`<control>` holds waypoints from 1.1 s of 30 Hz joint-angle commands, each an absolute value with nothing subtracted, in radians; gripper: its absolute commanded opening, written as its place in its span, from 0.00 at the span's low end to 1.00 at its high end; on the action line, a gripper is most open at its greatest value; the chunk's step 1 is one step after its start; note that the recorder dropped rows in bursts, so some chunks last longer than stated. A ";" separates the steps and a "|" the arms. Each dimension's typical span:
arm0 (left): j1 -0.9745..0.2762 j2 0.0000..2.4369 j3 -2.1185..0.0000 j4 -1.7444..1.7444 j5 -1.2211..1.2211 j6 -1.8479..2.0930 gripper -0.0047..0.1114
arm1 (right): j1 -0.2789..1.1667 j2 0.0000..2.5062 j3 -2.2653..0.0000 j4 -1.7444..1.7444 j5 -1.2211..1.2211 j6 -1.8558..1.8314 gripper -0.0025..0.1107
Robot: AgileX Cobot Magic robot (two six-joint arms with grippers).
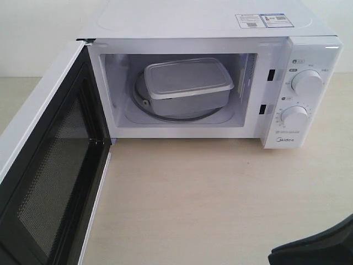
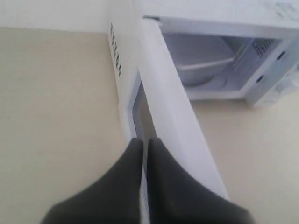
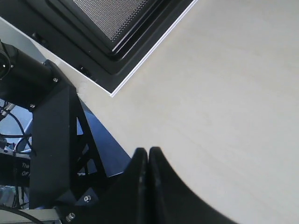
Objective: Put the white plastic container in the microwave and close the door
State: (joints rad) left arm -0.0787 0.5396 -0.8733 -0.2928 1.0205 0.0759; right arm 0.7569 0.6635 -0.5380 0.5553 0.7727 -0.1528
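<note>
The white plastic container (image 1: 187,85) sits lidded on the glass turntable (image 1: 138,105) inside the microwave (image 1: 193,19). The door (image 1: 49,165) stands wide open to the left, its black mesh face showing. In the left wrist view my left gripper (image 2: 145,142) is shut, its tips in the air by the door; the container (image 2: 201,58) shows in the cavity beyond. This gripper is outside the exterior view. My right gripper (image 3: 148,151) is shut and empty above the table, seen as a dark shape (image 1: 317,248) at the front right.
Two round dials (image 1: 306,83) sit on the microwave's right panel. Pale wooden tabletop (image 1: 209,199) stretches in front of the microwave. The door's lower corner (image 3: 112,91) and a black arm base (image 3: 42,121) lie near my right gripper.
</note>
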 commanded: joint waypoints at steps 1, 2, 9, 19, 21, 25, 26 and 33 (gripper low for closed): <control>-0.080 0.708 -0.953 -0.289 1.170 0.142 0.08 | 0.757 0.661 -0.537 0.548 0.766 -0.156 0.02; -0.080 0.740 -0.964 -0.289 1.188 0.152 0.08 | 0.757 0.661 -0.537 0.548 0.766 -0.156 0.02; -0.080 0.839 -0.973 -0.289 1.206 0.188 0.08 | 0.757 0.661 -0.537 0.548 0.770 -0.156 0.02; -0.080 0.839 -0.971 -0.306 1.195 0.204 0.08 | 0.757 0.661 -0.537 0.525 0.766 -0.163 0.02; -0.080 0.841 -0.971 -0.329 1.197 0.220 0.08 | 0.757 0.661 -0.537 0.525 0.766 -0.163 0.02; -0.080 0.859 -0.971 -0.394 1.221 0.292 0.08 | 0.757 0.661 -0.537 0.525 0.763 -0.163 0.02; -0.080 0.867 -0.971 -0.398 1.221 0.297 0.08 | 0.757 0.661 -0.537 0.525 0.763 -0.163 0.02; -0.080 0.905 -0.971 -0.400 1.221 0.308 0.08 | 0.757 0.661 -0.537 0.525 0.766 -0.161 0.02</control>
State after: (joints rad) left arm -0.0787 0.9008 -0.9647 -0.3881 1.2185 0.2959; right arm 0.7569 0.6635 -0.5380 0.5298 0.7709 -0.1548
